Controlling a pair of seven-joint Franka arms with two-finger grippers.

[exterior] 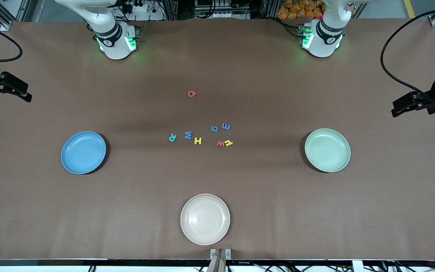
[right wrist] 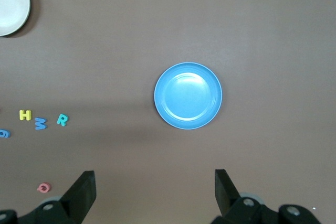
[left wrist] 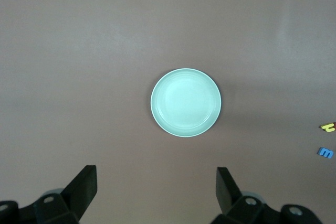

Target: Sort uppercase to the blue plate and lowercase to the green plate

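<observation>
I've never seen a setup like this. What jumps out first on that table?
Three plates ring a scatter of tiny foam letters in mid-table: a blue plate toward the right arm's end, a pale green plate toward the left arm's end, a cream plate nearest the front camera. A pink Q lies apart.

Green plate (left wrist: 186, 102) on brown table (left wrist: 79, 51), open left claw (left wrist: 156, 190) above.

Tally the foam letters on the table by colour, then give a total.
Blue: 3 (W, g, m)
Yellow: 2 (H, h)
Red or pink: 2 (Q, w)
Teal: 1 (R)
Total: 8
</observation>
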